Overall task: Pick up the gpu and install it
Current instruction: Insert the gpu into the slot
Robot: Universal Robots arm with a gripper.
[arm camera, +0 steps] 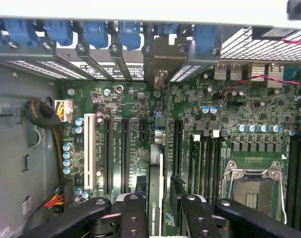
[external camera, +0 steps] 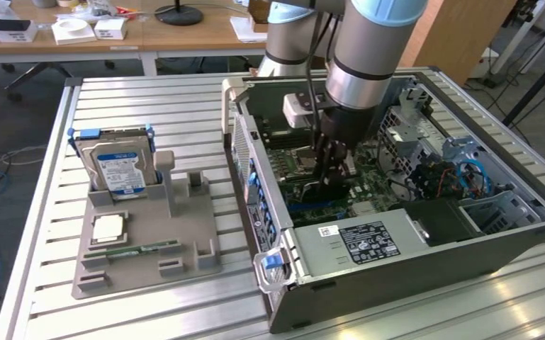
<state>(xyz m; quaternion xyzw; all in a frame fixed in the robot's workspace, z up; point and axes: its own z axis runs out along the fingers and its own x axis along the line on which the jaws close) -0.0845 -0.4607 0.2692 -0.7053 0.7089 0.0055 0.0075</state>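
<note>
Nearest the exterior camera, an open computer case (external camera: 414, 276) lies on its side on a slatted metal bench (external camera: 139, 312), with the green motherboard (external camera: 367, 170) facing up. Reaching down into the case is the robot arm (external camera: 371, 49). Its black end effector (external camera: 334, 185) is part open over the graphics card (arm camera: 156, 188), which stands on edge among the motherboard's expansion slots (arm camera: 115, 153), with the card's metal bracket (arm camera: 162, 64) at the case's rear slot openings. On the exterior view's left, a grey holder tray (external camera: 139, 248) carries an upright hard drive (external camera: 116, 166) and a flat memory stick (external camera: 144, 249).
</note>
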